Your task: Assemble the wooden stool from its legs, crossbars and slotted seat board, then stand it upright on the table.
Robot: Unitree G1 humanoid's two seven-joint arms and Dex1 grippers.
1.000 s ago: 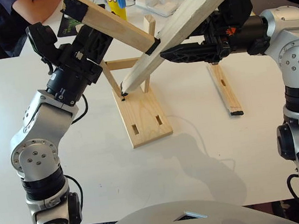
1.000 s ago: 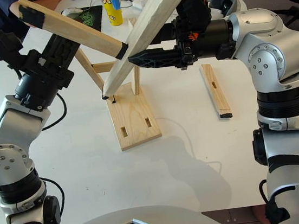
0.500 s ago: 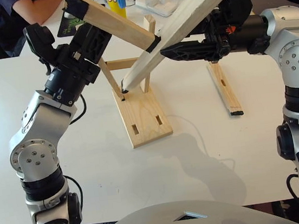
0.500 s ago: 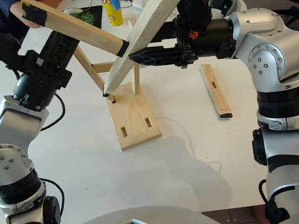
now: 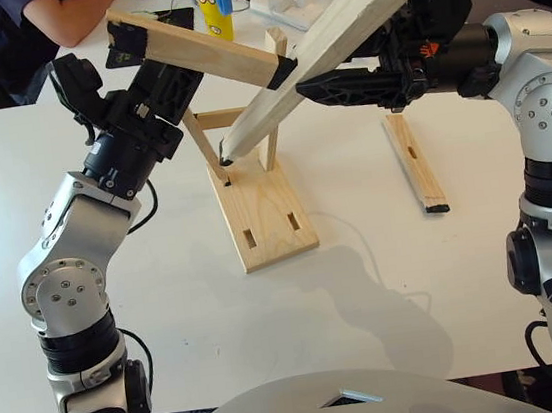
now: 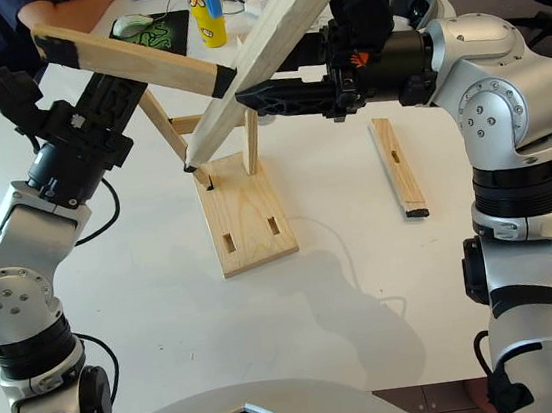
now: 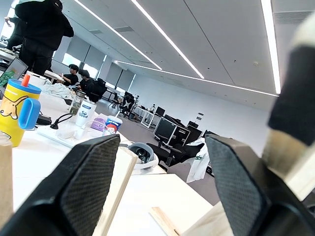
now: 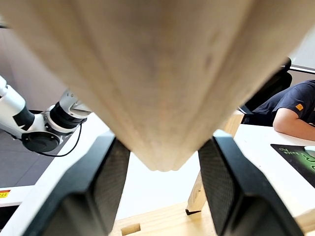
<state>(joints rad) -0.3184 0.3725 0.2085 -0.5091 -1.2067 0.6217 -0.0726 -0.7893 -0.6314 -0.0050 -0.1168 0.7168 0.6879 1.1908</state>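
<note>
Left eye view suggests leg-fitting: the right gripper (image 5: 313, 79) clamps a long pale wooden leg (image 5: 336, 38), its tip near the flat slotted seat board's (image 5: 268, 223) far-left slot at mid-table, probably needing steepening and lowering; the left gripper (image 5: 171, 76) does not hold the black-tipped bar (image 5: 201, 46).

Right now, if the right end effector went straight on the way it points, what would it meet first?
The right end effector would likely meet the left end effector; depth is unclear, so it might pass beside.
</note>
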